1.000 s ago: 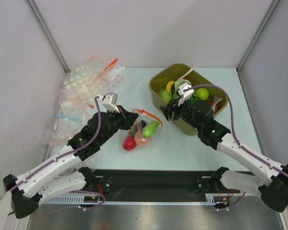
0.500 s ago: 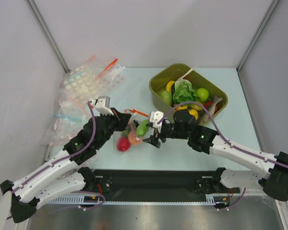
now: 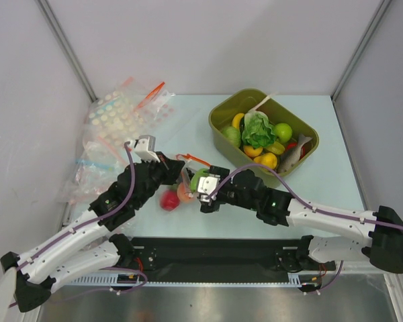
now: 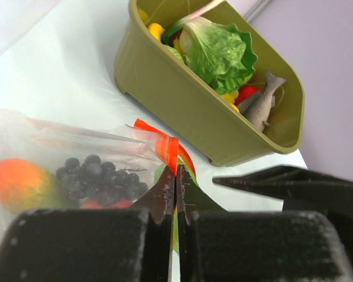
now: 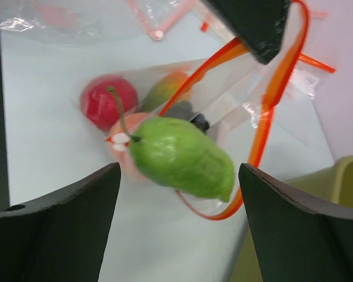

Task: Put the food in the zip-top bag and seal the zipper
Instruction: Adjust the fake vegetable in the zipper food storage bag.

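Clear plastic zip-top bag [image 4: 59,147]: we log left end effector [image 4: 175,176] clamped on its red-orange zipper strip [image 4: 167,151]; right end effector [image 5: 177,182] spread apart just by glossy green toy fruit [image 5: 182,158].

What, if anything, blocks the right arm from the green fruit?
Likely nothing, so yes: the right gripper is open and the green fruit lies ahead of it, in the mouth of the zip-top bag.
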Robot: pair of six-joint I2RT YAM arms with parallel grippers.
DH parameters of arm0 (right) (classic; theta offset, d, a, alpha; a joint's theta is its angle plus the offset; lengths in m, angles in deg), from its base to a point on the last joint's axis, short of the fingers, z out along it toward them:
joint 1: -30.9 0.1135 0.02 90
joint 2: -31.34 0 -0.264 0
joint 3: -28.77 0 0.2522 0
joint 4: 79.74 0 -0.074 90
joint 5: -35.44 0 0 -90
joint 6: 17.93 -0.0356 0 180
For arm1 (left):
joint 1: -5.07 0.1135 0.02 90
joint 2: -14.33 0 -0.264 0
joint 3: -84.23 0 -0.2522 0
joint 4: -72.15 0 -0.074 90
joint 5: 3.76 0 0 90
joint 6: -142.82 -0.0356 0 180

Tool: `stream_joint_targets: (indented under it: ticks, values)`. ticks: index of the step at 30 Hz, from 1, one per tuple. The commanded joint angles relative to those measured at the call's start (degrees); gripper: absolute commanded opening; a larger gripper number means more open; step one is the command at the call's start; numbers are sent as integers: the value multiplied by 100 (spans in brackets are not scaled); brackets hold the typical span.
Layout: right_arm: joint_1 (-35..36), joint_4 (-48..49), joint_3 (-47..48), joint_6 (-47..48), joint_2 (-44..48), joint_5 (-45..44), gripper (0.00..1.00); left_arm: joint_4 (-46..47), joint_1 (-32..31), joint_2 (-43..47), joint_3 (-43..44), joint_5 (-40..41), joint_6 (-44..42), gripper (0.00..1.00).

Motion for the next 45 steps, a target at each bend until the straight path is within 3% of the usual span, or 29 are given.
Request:
stream_joint_targets:
  ticks: [1, 6, 9, 13, 16, 19, 26, 33, 45]
  values:
    - [57, 669, -30, 120, -10, -590, 88, 466, 35, 42, 43, -300, -83, 0]
    - [92, 951, -31, -82, -80, -951, 85, 545, 35, -46, 26, -556, -127, 1]
    - [92, 978, -4, -161, -115, -1074, 73, 572, 35, -134, 52, -609, -127, 0]
    - [92, 986, 22, -267, -89, -1092, 41, 563, 35, -152, 52, -609, -136, 0]
    - [92, 1012, -4, -372, -10, -978, 25, 572, 35, -126, 34, -609, -136, 0]
    - [57, 1083, -13, -600, 51, -934, 18, 572, 35, -117, 34, -600, -136, 0]
    - [-575, 1197, -30, -1593, 271, -231, 11, 598, 35, -82, 17, -626, -171, 0]
    - [-1691, 1557, -162, -3026, 360, 1227, 6, 695, 35, 42, -54, -670, -189, 1]
    - [-1868, 2698, -636, -3509, 500, 2335, 6, 739, 35, -73, -10, -899, -171, 0]
